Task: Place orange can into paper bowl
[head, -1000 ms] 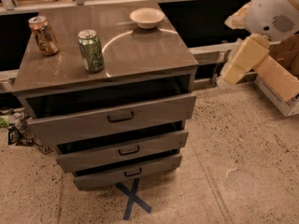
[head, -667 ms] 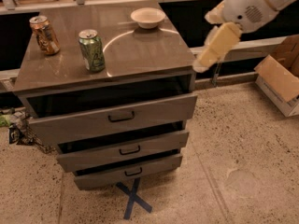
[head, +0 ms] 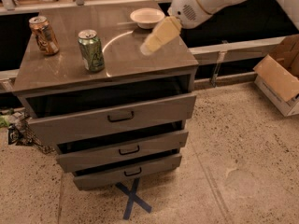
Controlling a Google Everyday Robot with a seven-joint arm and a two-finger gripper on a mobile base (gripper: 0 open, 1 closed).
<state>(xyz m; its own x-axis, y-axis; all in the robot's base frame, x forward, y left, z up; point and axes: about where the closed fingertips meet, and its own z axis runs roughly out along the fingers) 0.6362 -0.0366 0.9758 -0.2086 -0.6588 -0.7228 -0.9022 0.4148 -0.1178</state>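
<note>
The orange can (head: 44, 35) stands upright at the back left of the grey cabinet top (head: 60, 69). The paper bowl (head: 147, 17) sits empty at the back right of the top. My gripper (head: 148, 45) hangs over the right part of the top, in front of the bowl and well right of the orange can. It holds nothing that I can see. The white arm (head: 205, 3) reaches in from the upper right.
A green can (head: 91, 50) stands upright between the orange can and my gripper. The cabinet has three drawers (head: 121, 117), all slightly pulled out. A cardboard box (head: 280, 76) lies on the floor at right. A blue tape X (head: 133, 199) marks the floor.
My arm has swung left from beside the cabinet, so the gripper is now over the right part of the top. The cans and the bowl have not moved.
</note>
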